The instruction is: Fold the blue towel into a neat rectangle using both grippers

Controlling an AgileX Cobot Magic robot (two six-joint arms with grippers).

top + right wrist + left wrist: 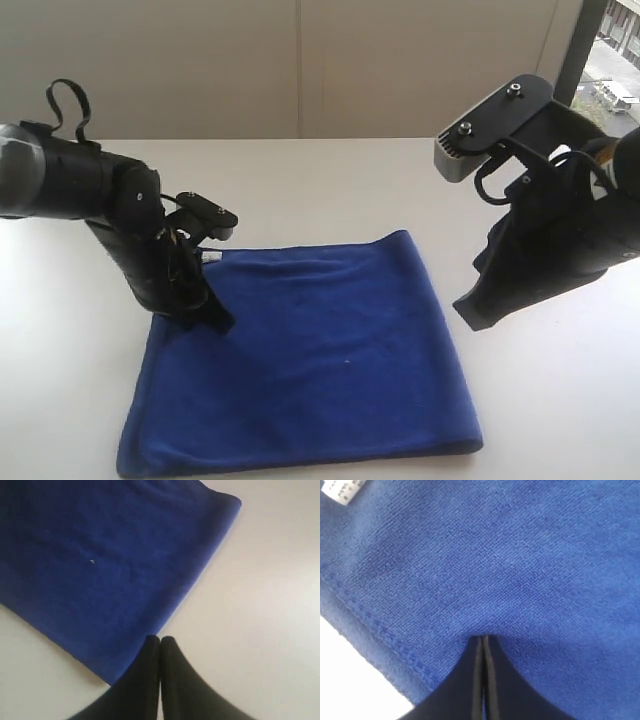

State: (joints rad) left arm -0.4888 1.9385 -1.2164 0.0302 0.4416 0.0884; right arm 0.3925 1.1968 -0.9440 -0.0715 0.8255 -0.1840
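Blue towel (320, 350) lies flat on the white table (340, 180), lower centre of my exterior view. My left gripper (483, 639), jaws together, meets the cloth near its upper-left corner; only that wrist view shows me the stitched hem (375, 625). My right gripper (160, 639), jaws together, hangs empty beside the towel's right edge.

**Desk:** What lies on the table?

**Photographer:** A deep royal-blue soft microfibre towel (320, 360), spread flat on a white tabletop (560, 400), with a small white tag (211, 257) at its far left corner.

**Desk:** And the arms?

**Photographer:** The black left gripper (222, 324), fingers closed to a point, rests its tip on the cloth near the tag. The black right gripper (478, 314), likewise closed, hangs just off the towel's right edge. Beige wall panels (300, 60) stand behind.
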